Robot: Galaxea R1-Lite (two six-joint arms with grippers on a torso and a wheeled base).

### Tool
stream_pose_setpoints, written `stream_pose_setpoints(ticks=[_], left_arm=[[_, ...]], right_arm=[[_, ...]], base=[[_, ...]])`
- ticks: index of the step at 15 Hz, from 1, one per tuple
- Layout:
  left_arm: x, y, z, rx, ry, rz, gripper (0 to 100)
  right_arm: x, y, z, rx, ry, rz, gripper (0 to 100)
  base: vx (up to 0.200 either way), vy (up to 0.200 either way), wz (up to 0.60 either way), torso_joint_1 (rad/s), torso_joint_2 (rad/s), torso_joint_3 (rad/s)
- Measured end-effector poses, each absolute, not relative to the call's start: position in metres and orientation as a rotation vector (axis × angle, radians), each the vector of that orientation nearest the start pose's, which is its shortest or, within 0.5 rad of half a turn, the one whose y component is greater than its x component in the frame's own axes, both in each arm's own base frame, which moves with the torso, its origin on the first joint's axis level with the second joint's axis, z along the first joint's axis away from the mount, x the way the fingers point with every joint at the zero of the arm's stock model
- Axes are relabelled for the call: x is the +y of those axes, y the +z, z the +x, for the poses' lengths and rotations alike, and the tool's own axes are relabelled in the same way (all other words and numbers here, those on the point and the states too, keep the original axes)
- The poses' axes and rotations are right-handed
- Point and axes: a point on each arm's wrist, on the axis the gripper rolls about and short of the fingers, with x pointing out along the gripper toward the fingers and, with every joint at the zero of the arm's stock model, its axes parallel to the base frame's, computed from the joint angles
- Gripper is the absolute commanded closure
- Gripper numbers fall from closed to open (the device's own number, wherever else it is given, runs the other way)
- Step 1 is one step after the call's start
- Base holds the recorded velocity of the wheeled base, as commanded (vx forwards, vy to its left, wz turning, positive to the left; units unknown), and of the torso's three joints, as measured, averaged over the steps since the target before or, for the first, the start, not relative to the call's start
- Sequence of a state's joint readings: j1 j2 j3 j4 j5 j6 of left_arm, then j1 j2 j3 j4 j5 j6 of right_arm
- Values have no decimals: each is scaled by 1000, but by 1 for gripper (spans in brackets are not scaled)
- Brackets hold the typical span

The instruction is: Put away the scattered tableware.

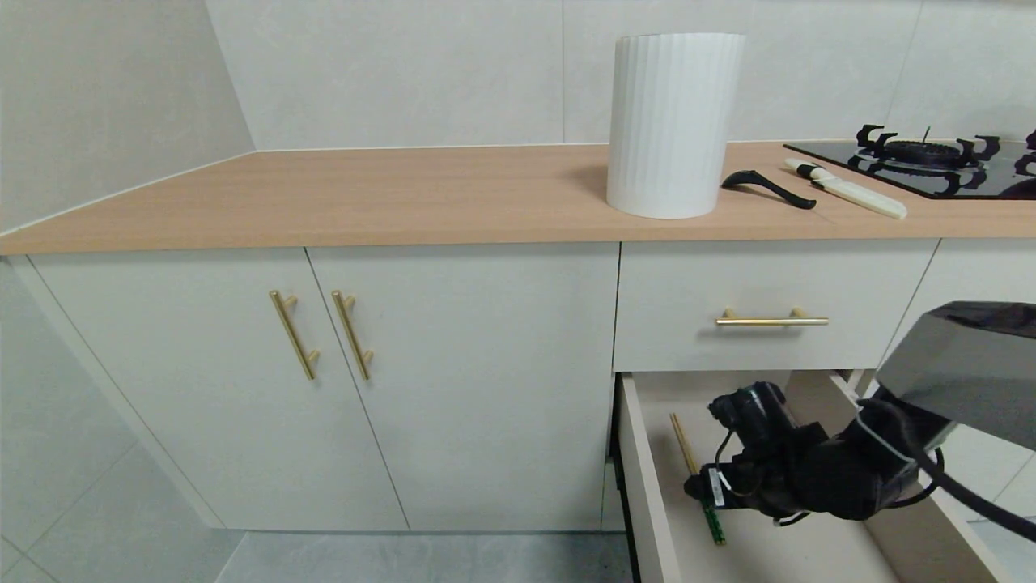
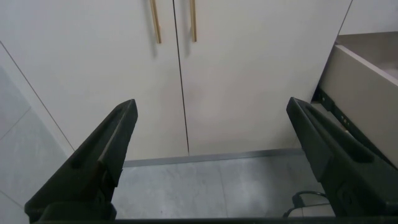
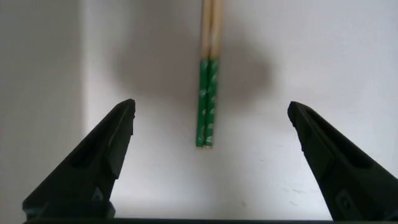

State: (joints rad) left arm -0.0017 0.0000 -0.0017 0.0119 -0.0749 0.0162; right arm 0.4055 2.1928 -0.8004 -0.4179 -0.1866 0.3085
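A pale-tiled kitchen corner, with a wooden surface running over white cabinets with brass handles. On the surface a tall white ribbed container stands right of centre. Just right of it lie a black curved utensil and a white knife, both near the gas hob at the far right. These pieces are not yet put away.

Below, at the lower right, a drawer is pulled open. A pair of chopsticks with green ends lies flat on its floor near the left wall, the two sticks side by side and touching. The drawer looks like the storage place for the scattered pieces, so the chopsticks are already where they belong.

The right gripper hangs inside the drawer, directly over the green ends. Its jaws are spread wide, one on each side of the sticks, and touch and hold nothing. That wide, empty stance fits a release rather than a grasp, though this is only my reading.

The left gripper points level at the double cabinet doors, left of the drawer. Its jaws are also spread wide and empty, well away from any tableware.
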Motion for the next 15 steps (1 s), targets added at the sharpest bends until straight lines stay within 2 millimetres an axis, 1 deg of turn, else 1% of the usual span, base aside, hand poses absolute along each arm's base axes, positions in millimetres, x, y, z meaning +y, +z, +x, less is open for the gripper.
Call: stream_pose_setpoints(ticks=[3,5,7,8,11,15], left_arm=[[-2,75,-23,10,-77,15,0],[-2,75,-23,10,-77,16,0],[-2,75,-23,10,-77,15,0],[-2,75,-23,10,-77,16,0],[-2,75,-23,10,-77,15,0],[-2,75,-23,10,-77,15,0]], right_arm=[[116,52,307,829,63,29,0],[100,88,301,725,58,30,0],[82,117,295,635,37,24,0],[74,129,292,599,26,21,0],[63,151,283,525,14,31,0],[59,163,278,484,7,39,0]], base=[[0,0,0,0,0,0],[0,0,0,0,0,0],[0,0,0,0,0,0],[0,0,0,0,0,0],[0,0,0,0,0,0],[0,0,0,0,0,0]])
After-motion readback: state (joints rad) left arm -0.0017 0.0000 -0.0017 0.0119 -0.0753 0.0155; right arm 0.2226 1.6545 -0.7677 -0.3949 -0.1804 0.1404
